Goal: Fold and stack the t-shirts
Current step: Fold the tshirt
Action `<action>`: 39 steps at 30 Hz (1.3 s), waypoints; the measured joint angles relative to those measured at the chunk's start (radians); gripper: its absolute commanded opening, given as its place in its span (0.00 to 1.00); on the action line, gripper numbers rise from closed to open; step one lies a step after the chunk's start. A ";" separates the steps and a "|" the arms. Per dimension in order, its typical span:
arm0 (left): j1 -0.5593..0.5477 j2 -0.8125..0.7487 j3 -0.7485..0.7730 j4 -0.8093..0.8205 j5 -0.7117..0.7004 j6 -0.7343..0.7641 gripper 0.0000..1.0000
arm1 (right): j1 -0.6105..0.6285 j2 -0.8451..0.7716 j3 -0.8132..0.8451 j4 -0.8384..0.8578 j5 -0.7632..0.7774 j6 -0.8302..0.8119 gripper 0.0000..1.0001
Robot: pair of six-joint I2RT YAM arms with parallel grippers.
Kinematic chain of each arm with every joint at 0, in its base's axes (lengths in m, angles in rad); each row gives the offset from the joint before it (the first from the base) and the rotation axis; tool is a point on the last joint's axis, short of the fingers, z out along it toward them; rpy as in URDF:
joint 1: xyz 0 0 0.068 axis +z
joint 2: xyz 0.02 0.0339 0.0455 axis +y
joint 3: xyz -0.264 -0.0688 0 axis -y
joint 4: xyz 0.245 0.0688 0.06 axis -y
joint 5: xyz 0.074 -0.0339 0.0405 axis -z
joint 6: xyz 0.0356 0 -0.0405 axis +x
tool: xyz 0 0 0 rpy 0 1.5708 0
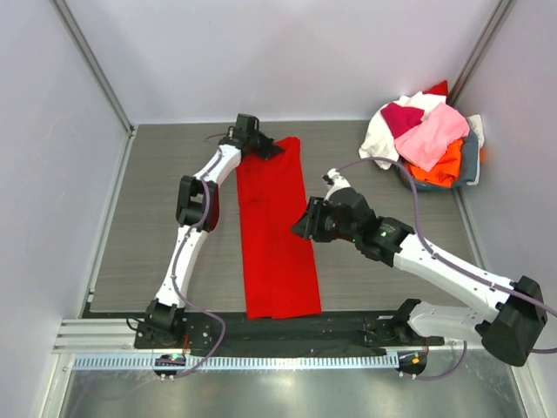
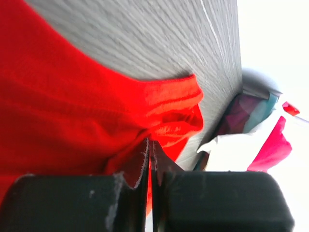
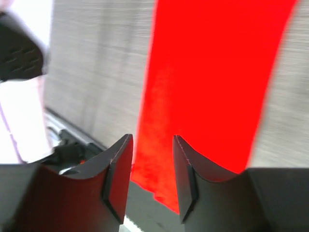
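A bright red t-shirt [image 1: 277, 235] lies as a long narrow strip down the middle of the table, its near end at the front edge. My left gripper [image 1: 266, 151] is at the strip's far end, shut on a pinch of red cloth [image 2: 72, 106], which bunches between the left gripper's [image 2: 150, 145] closed fingers. My right gripper [image 1: 302, 229] hovers at the strip's right edge about halfway along. In its wrist view the right gripper [image 3: 152, 141] stands open with nothing between its fingers and the red t-shirt [image 3: 207, 72] below. More t-shirts, pink [image 1: 432, 135], magenta [image 1: 402, 116], white [image 1: 379, 139] and orange [image 1: 439, 171], are heaped at the back right.
The heap fills a grey basket [image 1: 470, 161] in the back right corner, against the wall. Walls close the table on the left, back and right. A black strip and a metal rail [image 1: 261, 359] run along the front edge by the arm bases.
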 measured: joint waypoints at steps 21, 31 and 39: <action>0.039 -1.044 -0.770 -0.282 -0.055 0.484 0.67 | -0.379 0.467 0.367 -0.058 -0.211 -0.158 0.61; 0.011 -1.429 -1.418 -0.274 -0.078 0.507 0.69 | -0.467 0.838 0.669 -0.030 -0.310 -0.173 0.59; 0.006 -1.740 -1.563 -0.266 -0.108 0.521 0.73 | -0.509 1.109 0.872 -0.029 -0.368 -0.175 0.56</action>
